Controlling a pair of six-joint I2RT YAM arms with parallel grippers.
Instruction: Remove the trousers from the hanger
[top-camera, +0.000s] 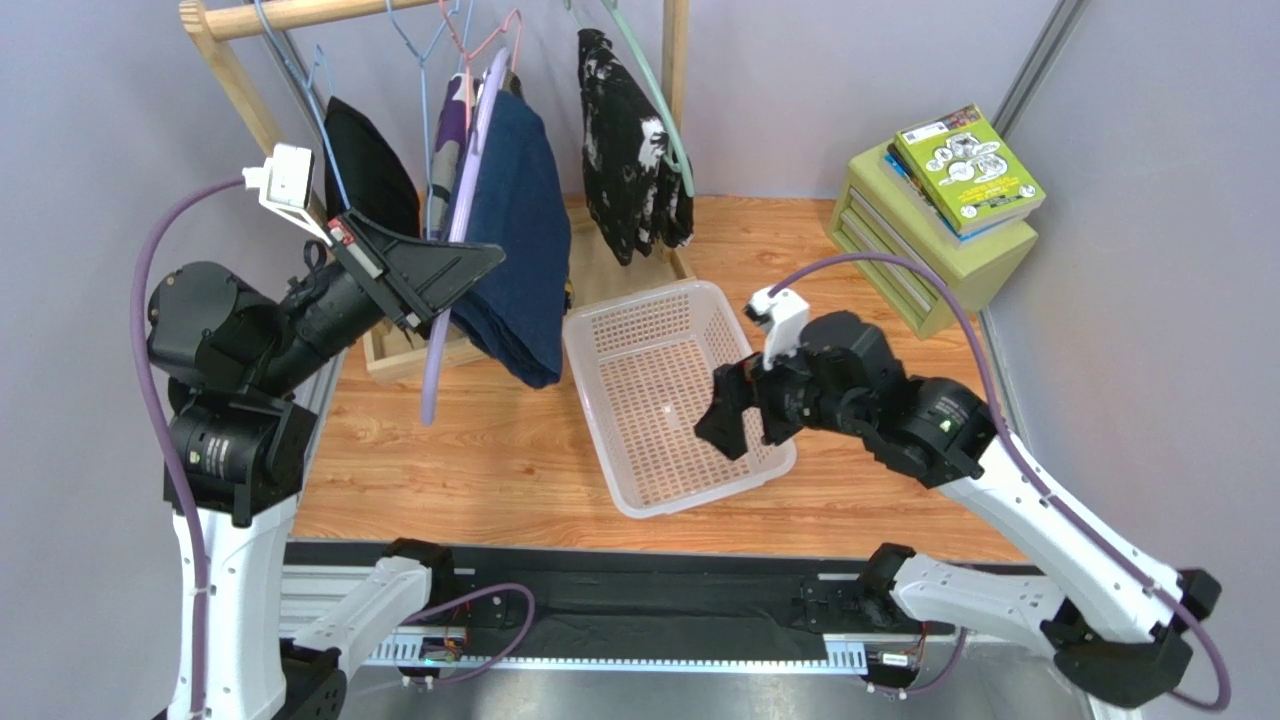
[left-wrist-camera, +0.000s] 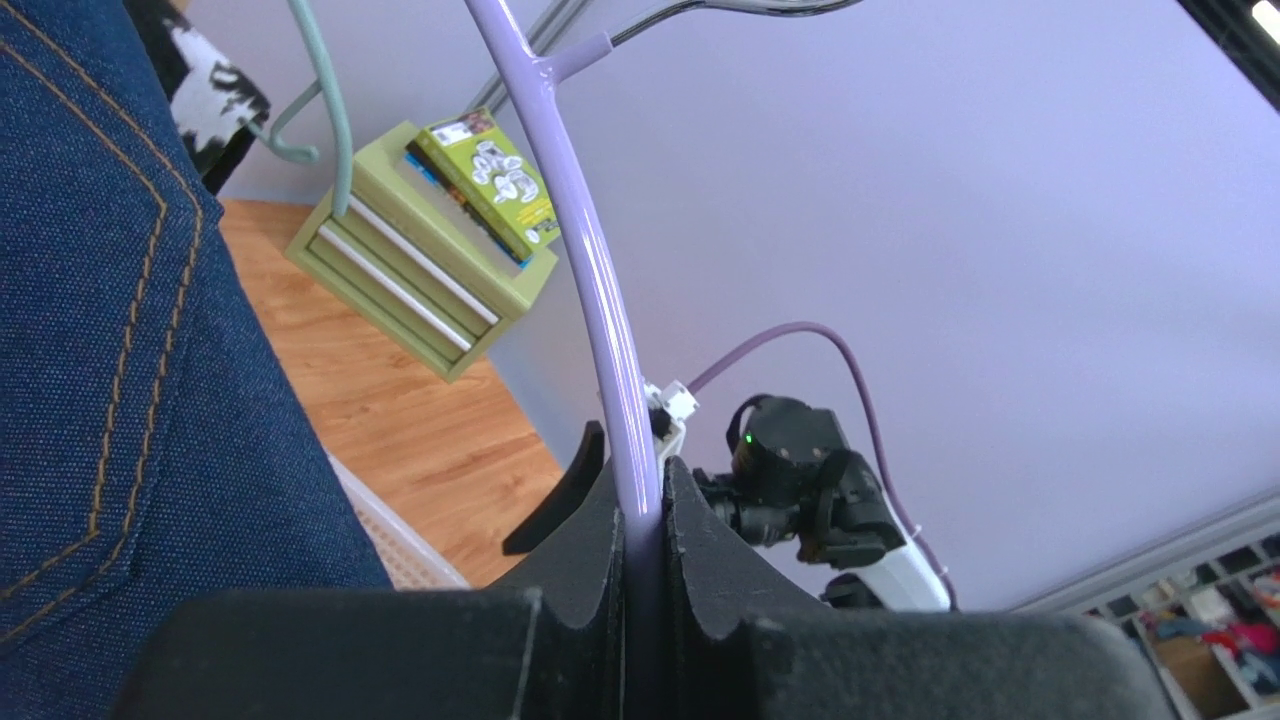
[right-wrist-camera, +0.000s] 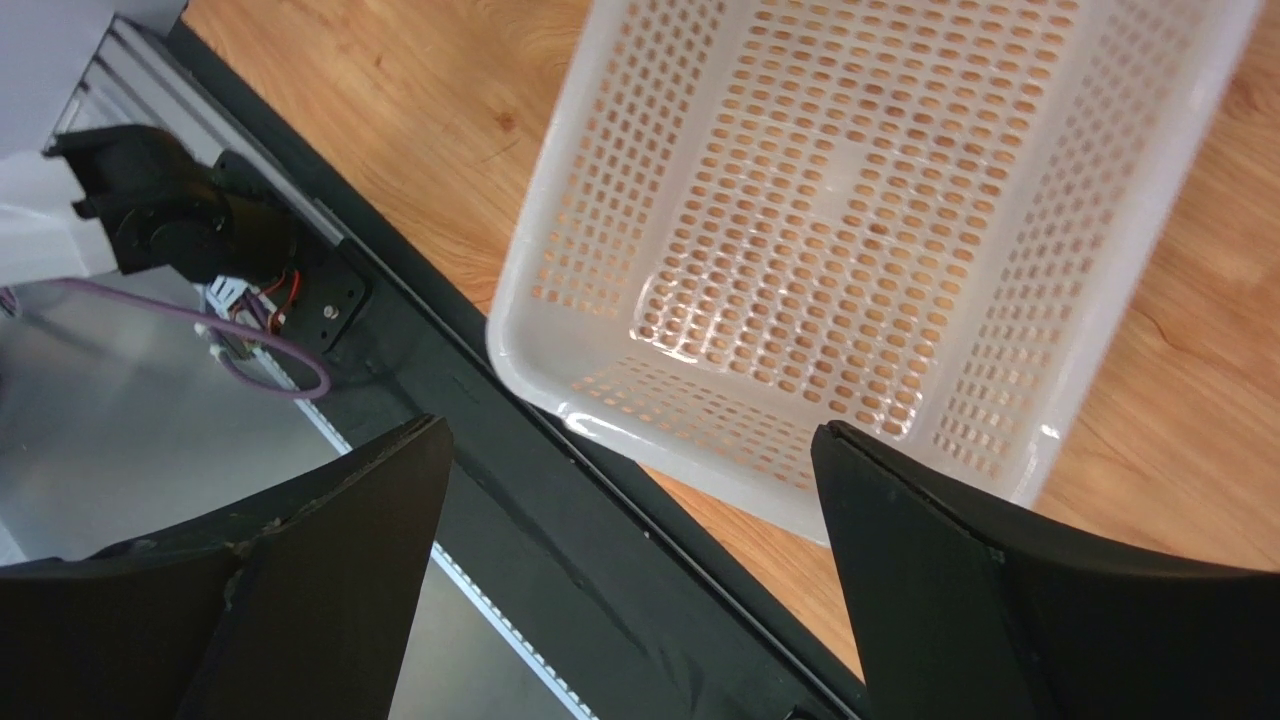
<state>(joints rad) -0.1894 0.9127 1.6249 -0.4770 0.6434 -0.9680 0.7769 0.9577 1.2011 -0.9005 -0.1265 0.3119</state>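
The dark navy denim trousers (top-camera: 519, 240) hang folded over the lilac hanger (top-camera: 458, 225), off the wooden rack. My left gripper (top-camera: 473, 267) is shut on the hanger's lilac arm, just left of the trousers. In the left wrist view the lilac hanger (left-wrist-camera: 579, 225) runs up from between my shut left gripper (left-wrist-camera: 643, 503), with the denim trousers (left-wrist-camera: 135, 375) filling the left side. My right gripper (top-camera: 724, 420) is open and empty above the near right part of the white basket (top-camera: 601, 323). In the right wrist view my right gripper (right-wrist-camera: 631, 450) hangs open over the basket's near wall (right-wrist-camera: 676, 450).
The wooden rack (top-camera: 226, 68) holds a black garment (top-camera: 368, 165) on a light-blue hanger and a black-and-white blotched garment (top-camera: 631, 143) on a pale green hanger. A green drawer box (top-camera: 932, 240) with books (top-camera: 965, 168) stands at the back right. Grey walls close in both sides.
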